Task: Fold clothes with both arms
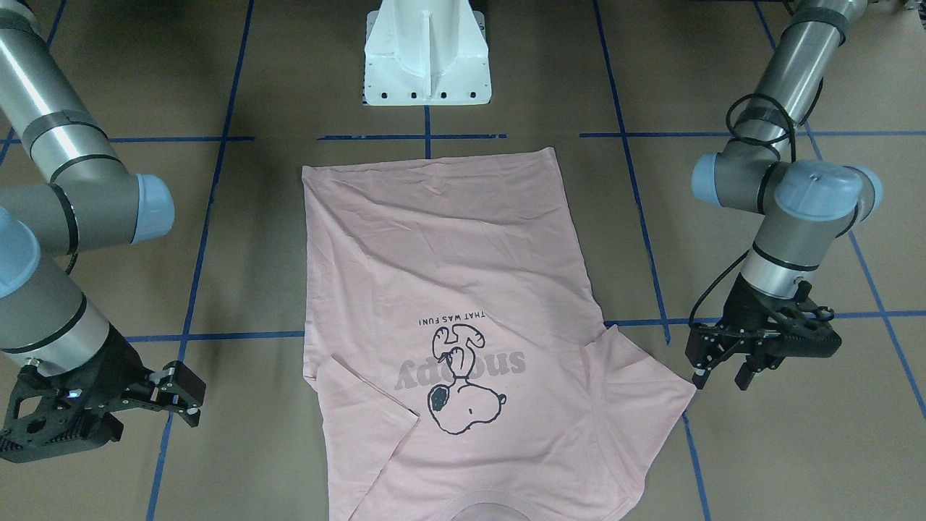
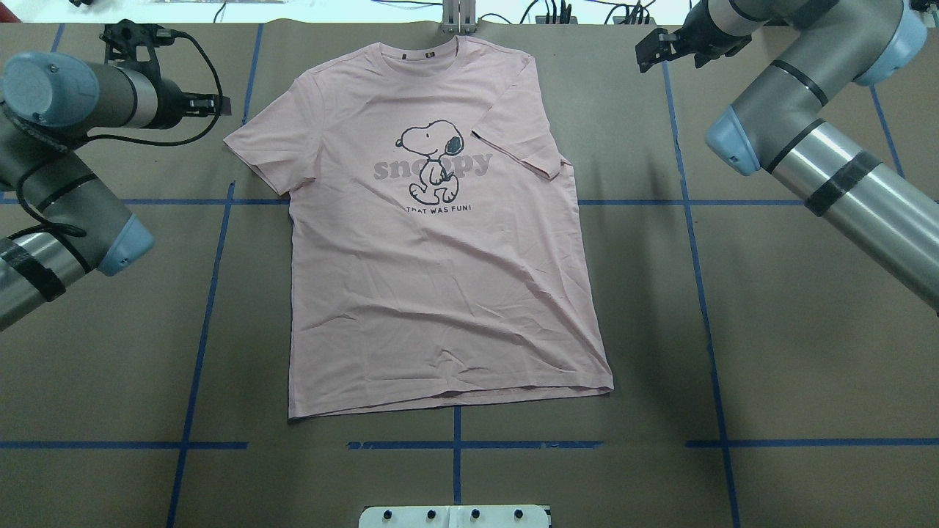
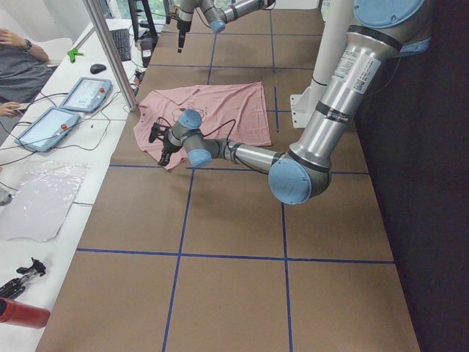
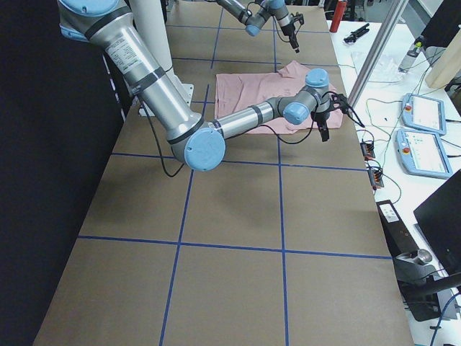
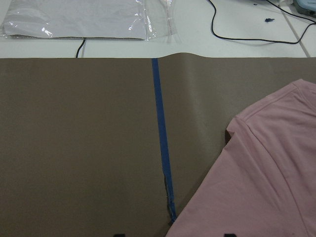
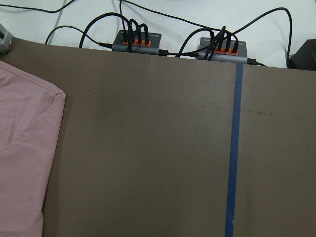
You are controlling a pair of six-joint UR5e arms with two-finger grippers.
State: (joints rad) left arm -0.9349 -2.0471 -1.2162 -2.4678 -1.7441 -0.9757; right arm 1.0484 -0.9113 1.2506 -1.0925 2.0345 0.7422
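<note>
The pale pink T-shirt [image 2: 440,293] lies flat and face up in the middle of the brown table, collar at the far edge and hem toward the robot. Its cartoon dog print [image 1: 463,376] shows. The sleeve on the robot's left [image 2: 257,147] is spread out; the other sleeve [image 2: 521,147] lies folded in over the body. My left gripper [image 1: 720,376] stands open just beside the spread sleeve's tip, touching nothing; the left wrist view shows the shirt [image 5: 266,173] at lower right. My right gripper [image 1: 184,398] is open, well clear of the shirt [image 6: 24,148].
A white pedestal [image 1: 427,54] stands at the robot's side of the table. Blue tape lines [image 2: 455,444] grid the surface. Cable hubs [image 6: 136,40], a plastic bag [image 5: 84,17] and tablets [image 3: 73,103] lie beyond the far edge, where a person [image 3: 22,66] sits.
</note>
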